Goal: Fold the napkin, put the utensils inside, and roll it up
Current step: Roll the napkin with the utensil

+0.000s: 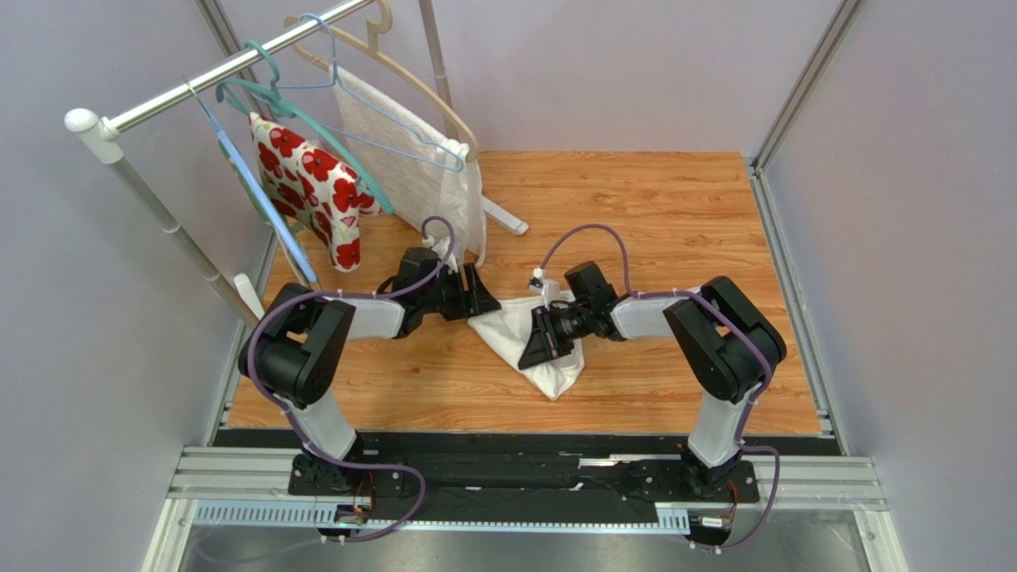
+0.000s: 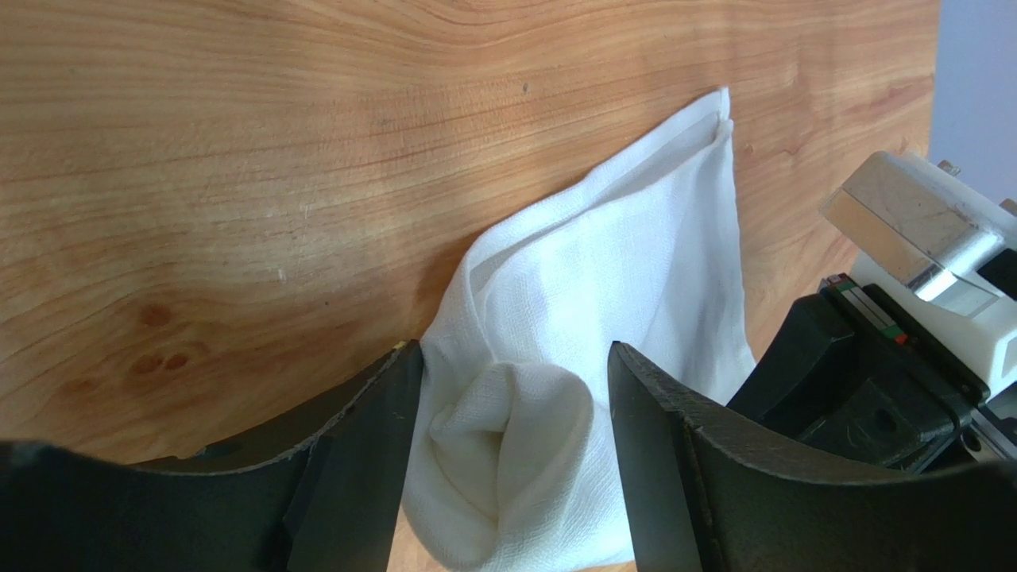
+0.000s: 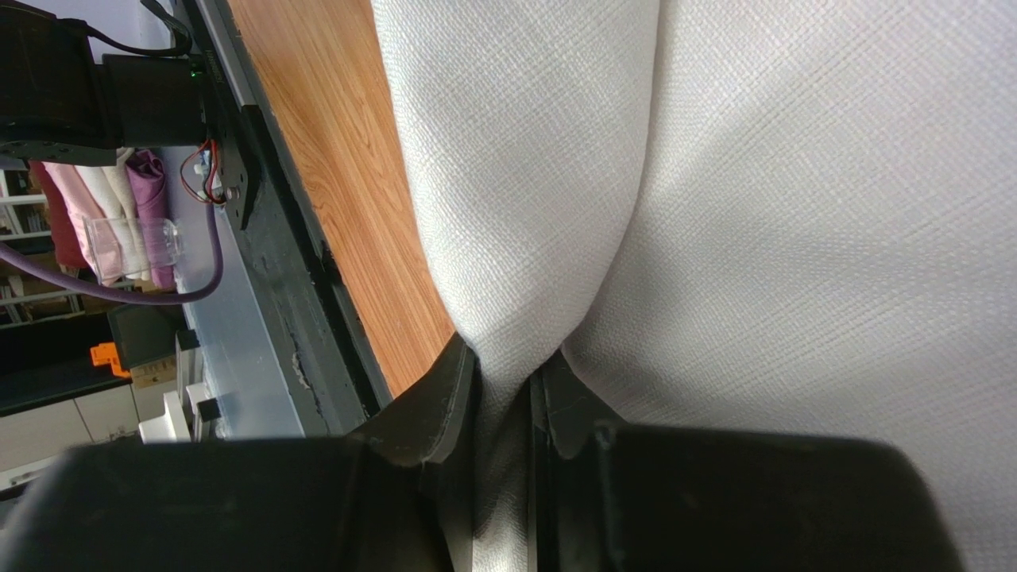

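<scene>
- I am looking down on a light-brown wood-grain tabletop (image 1: pixel 669 215). The large off-white square cloth napkin (image 1: pixel 558 372) is lying crumpled in a rough triangle near the middle, between the two black arms.
- The left gripper (image 2: pixel 513 358) is reaching in at the napkin's left side. In its wrist view the jaws are standing wide apart, straddling a soft rolled bunch of the cloth. One finger (image 2: pixel 382 441) is touching the edge of the bunch and the other is sitting just beside it, so nothing is being squeezed.
- The right gripper (image 3: pixel 507 364) is sitting over the middle of the napkin. Its jaws are drawn almost together and are pinching a raised fold of the woven cloth, which is filling most of its wrist view.
- At the far left, a white metal rail (image 1: pixel 131 100) is carrying hangers with a red-flowered white cloth (image 1: pixel 313 191) and a textured white cloth (image 1: pixel 412 155). Both are hanging behind the left arm.
</scene>
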`<state>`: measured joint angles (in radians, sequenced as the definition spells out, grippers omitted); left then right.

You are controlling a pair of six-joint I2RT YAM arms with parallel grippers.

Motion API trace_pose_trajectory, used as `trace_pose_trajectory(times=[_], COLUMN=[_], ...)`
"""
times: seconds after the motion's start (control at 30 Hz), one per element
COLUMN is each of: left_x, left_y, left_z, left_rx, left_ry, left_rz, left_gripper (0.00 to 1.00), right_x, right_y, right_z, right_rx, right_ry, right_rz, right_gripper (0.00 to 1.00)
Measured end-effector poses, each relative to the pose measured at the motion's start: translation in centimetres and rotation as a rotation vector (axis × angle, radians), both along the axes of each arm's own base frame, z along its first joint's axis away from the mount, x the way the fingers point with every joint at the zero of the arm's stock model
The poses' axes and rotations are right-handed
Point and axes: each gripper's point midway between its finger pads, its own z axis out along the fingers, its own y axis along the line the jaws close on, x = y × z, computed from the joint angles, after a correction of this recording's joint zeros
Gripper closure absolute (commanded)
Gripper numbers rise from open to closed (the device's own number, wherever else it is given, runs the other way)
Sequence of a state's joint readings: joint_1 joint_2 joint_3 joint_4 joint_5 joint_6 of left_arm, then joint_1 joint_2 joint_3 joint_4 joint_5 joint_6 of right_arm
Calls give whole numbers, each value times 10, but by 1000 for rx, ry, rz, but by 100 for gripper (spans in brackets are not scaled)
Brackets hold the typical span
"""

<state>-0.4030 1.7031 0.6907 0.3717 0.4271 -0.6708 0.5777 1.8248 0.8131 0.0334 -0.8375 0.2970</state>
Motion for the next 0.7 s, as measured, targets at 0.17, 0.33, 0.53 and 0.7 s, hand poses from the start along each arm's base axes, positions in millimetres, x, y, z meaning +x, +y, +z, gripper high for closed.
trace_pose_trajectory(times=[0.17, 0.33, 0.53, 0.7], left_x=[-2, -4, -7, -13], left_y=[0, 0, 0, 2], left_z=[-6, -9, -9, -10], left_rx=[15, 19, 25, 37], left_ry=[22, 41, 34, 57], left_rz=[-15, -40, -66, -73], left_gripper=[59, 84, 100, 100], right_x=[0, 1, 2, 2], right_y=[0, 0, -1, -6], right_z=[0, 1, 1, 6], right_rx=[0, -9, -29, -87], right_ry=[1, 7, 17, 21], right_rz=[-1, 0, 1, -13], right_gripper=[96, 94, 64, 47])
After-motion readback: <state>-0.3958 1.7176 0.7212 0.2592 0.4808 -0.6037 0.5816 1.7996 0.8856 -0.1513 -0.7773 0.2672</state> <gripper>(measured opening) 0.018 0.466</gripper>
